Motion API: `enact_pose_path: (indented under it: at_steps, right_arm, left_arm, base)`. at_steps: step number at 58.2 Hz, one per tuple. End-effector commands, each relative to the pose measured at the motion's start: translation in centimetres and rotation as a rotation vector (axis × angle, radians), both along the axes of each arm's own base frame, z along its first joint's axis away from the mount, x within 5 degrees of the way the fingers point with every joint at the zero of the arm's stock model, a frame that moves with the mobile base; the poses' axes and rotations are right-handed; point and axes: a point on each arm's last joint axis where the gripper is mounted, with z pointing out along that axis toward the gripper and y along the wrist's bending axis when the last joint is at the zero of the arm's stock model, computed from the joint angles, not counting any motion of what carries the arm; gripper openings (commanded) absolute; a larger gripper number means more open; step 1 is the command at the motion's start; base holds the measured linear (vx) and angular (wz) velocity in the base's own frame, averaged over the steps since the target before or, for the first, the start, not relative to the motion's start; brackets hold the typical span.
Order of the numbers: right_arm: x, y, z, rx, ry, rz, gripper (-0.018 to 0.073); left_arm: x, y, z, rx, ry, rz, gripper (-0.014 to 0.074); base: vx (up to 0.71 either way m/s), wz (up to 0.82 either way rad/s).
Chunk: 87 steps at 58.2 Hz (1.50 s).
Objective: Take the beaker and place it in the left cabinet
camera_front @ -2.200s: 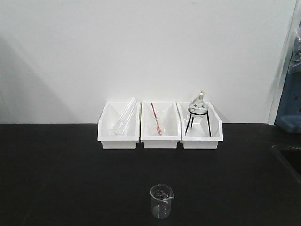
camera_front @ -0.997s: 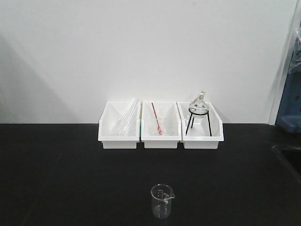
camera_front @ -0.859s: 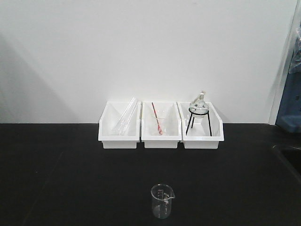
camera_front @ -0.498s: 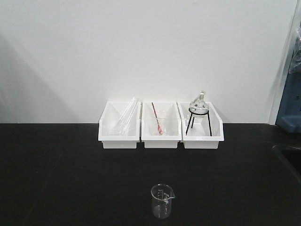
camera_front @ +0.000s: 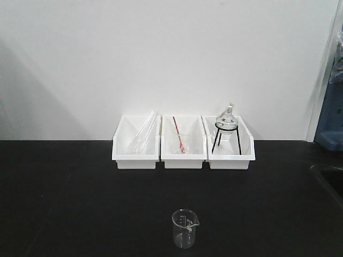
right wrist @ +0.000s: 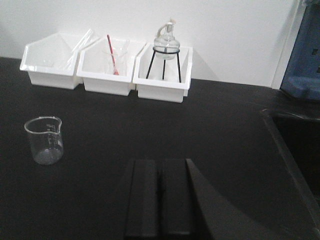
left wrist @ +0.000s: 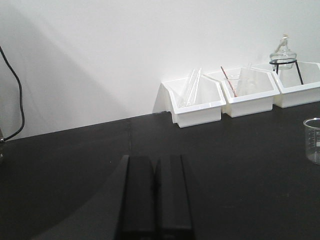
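A small clear glass beaker (camera_front: 185,228) with white marks stands upright on the black bench near its front edge. It shows at the far right of the left wrist view (left wrist: 313,140) and at the left of the right wrist view (right wrist: 44,140). My left gripper (left wrist: 155,159) is shut, low over the bench, well left of the beaker. My right gripper (right wrist: 159,162) is also shut with nothing in it, right of the beaker and nearer the front. Neither gripper appears in the front view. The left cabinet is out of view.
Three white plastic bins (camera_front: 183,143) stand in a row against the white wall: glass tubes (camera_front: 141,134) in the left one, a red rod (camera_front: 178,135) in the middle, a round flask on a black tripod (camera_front: 226,128) in the right. A sink recess (right wrist: 295,150) lies at far right.
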Motion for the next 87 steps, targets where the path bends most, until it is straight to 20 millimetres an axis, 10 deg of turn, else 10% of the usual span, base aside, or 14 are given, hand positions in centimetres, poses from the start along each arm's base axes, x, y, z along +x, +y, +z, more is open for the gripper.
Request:
enact_pose_path:
  at_steps: [1,26,65,87]
  right_arm:
    - [1.0,0.4,1.6,-0.015,-0.094,0.031,0.0107]
    - [4.9,1.5,0.3,0.005,-0.071,0.102,0.0462]
    - [11.3,3.6,-4.1,0.089,-0.05,0.22,0.0477]
    - [18.9,6.1,-5.1,0.0,0.0,0.409,0.0545]
  left_arm:
    - [-0.1,0.0,0.2,-0.015,-0.076,-0.004,0.0001]
    - [-0.1,0.0,0.2,-0.015,-0.076,-0.004,0.0001]
    - [-0.1,0.0,0.2,-0.015,-0.076,-0.004,0.0001]
    - [-0.1,0.0,0.2,-0.015,-0.076,-0.004,0.0001]
  base:
    - [0.0,0.0]
    - [0.0,0.0]
    - [0.0,0.0]
    - [0.0,0.0]
